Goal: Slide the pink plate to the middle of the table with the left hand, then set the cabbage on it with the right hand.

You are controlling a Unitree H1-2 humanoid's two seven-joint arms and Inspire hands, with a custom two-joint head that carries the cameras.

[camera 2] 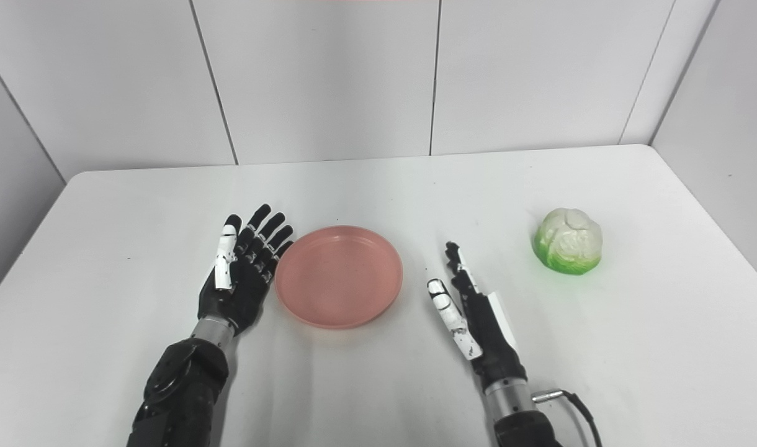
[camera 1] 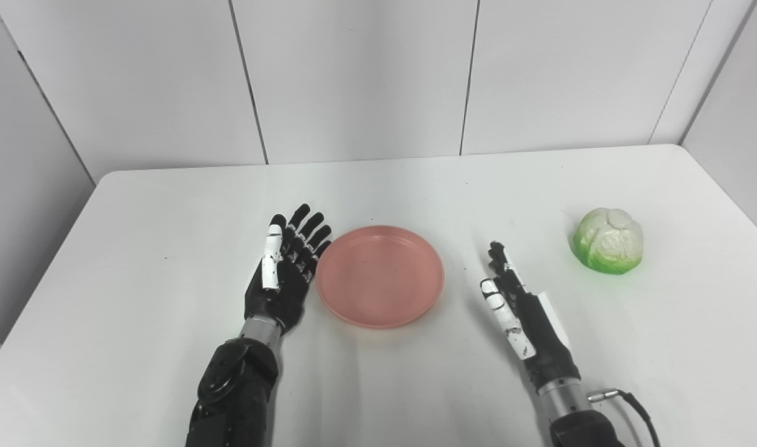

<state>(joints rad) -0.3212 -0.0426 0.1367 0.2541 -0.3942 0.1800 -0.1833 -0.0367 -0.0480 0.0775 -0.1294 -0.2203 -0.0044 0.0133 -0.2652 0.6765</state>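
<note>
A round pink plate [camera 1: 380,275] lies flat near the middle of the white table [camera 1: 167,205], with nothing on it. My left hand [camera 1: 285,267] stands edge-on just left of the plate, fingers straight and spread, right beside its left rim; it holds nothing. A white and green cabbage [camera 1: 608,240] sits alone at the right side of the table. Between plate and cabbage my right hand [camera 1: 515,304] is open, fingers extended forward, apart from both.
White wall panels [camera 1: 353,74] rise behind the table's far edge. A black cable [camera 1: 633,403] runs from the right wrist near the bottom edge.
</note>
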